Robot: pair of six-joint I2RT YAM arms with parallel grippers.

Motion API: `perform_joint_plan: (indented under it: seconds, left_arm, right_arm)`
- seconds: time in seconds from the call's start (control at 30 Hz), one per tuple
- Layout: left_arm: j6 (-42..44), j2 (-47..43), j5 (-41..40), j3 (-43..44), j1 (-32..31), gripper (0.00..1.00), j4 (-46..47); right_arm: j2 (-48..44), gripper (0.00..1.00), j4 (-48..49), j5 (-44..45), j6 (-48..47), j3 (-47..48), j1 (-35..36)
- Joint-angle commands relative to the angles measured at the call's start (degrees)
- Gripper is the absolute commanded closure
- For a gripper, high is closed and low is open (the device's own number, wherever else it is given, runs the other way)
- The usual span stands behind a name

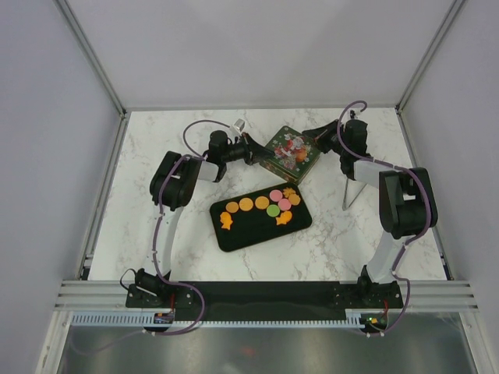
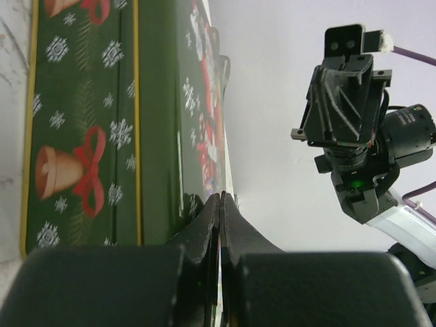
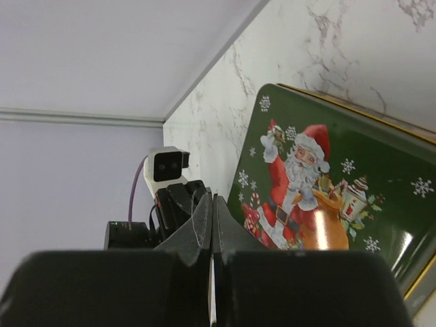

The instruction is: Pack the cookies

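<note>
Several cookies point(image 1: 273, 210), orange, pink and green, some round and some fish- or flower-shaped, lie on a black tray point(image 1: 234, 238) at the table's middle. Behind it stands a closed green Christmas tin point(image 1: 290, 152) with a Santa lid point(image 3: 306, 184); its bell-patterned side shows in the left wrist view point(image 2: 82, 136). My left gripper point(image 1: 253, 151) is shut, its tips point(image 2: 223, 197) at the edge of the tin's lid on the tin's left. My right gripper point(image 1: 314, 135) is shut, its tips point(image 3: 212, 197) just off the tin's right corner, holding nothing I can see.
White enclosure walls rise close behind and beside the marble table point(image 1: 156, 226). A pair of thin grey tongs lies by the right arm. The left arm's wrist camera point(image 3: 167, 165) faces my right gripper across the tin.
</note>
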Motion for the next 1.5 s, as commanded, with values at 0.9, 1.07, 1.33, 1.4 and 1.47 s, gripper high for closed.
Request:
perform_joint_plan:
  seconds: [0.9, 1.07, 1.33, 1.4, 1.47]
  left_arm:
    - [4.1, 0.5, -2.4, 9.4, -0.6, 0.98, -14.1]
    - [4.3, 2.4, -2.3, 6.4, -0.7, 0.98, -13.0]
    - [5.0, 1.5, -1.1, 6.3, -0.8, 0.98, -12.2]
    - [5.2, 0.2, -0.9, 6.7, -0.8, 0.98, -12.1]
    - [5.8, -2.3, -0.5, 7.2, -0.8, 0.98, -11.8]
  right_arm:
    - [0.7, 1.00, 2.6, -2.9, -2.3, 0.0, -0.6]
    - [0.7, 1.00, 3.3, -2.9, -2.3, -1.2, -0.7]
    - [1.0, 1.00, 3.5, -3.6, -2.1, -0.6, -0.8]
    - [1.0, 1.00, 3.4, -3.8, -2.1, -0.4, -0.7]
    - [1.0, 1.00, 3.1, -4.0, -2.1, 0.2, -0.8]
